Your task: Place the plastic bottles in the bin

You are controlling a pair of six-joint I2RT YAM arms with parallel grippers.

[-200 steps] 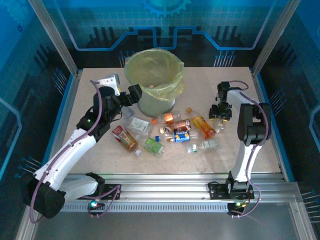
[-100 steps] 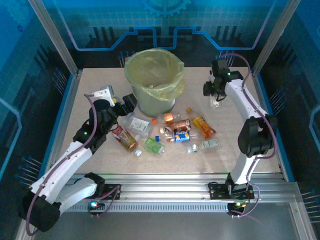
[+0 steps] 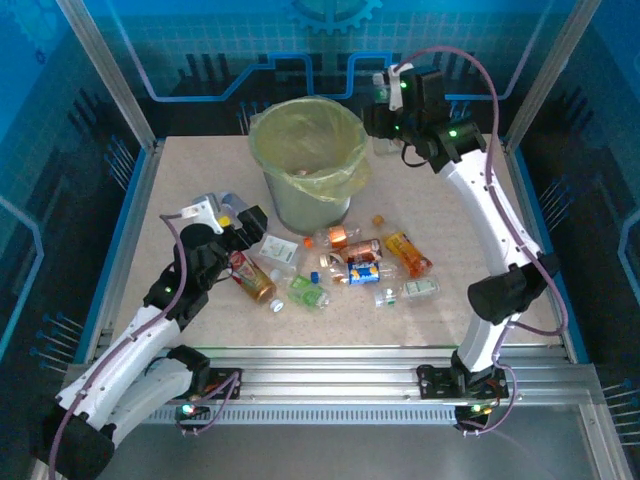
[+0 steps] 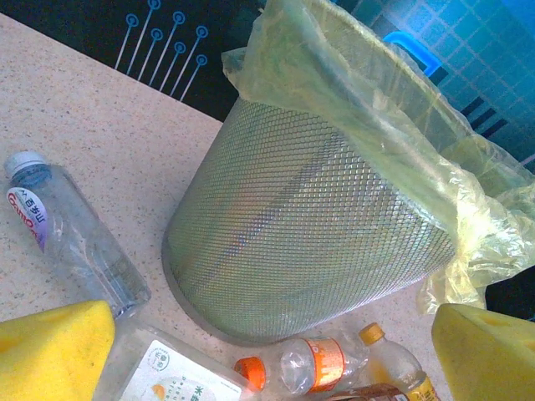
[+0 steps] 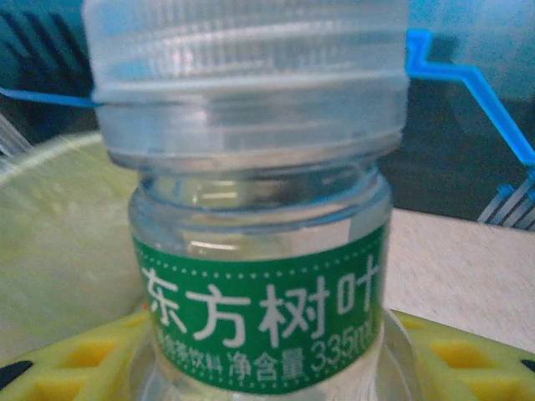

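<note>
Right wrist cam: my right gripper point(image 5: 267, 372) is clamped on a green-label bottle point(image 5: 259, 276) just beside the bin point(image 3: 300, 210) rim so I can drop it in, and my left gripper point(image 4: 267, 351) has its fingers spread apart by the bin's base.

The left arm point(image 3: 135, 335) and the right arm point(image 3: 487, 205) share one build: smooth white links joined by black motor housings, with a thin purple cable looping alongside. Small green lights glow on the black joints. The left fingers point(image 4: 52, 351) are blocky yellow pads, and the right fingers point(image 5: 71, 361) are yellow with a moulded lattice.
</note>
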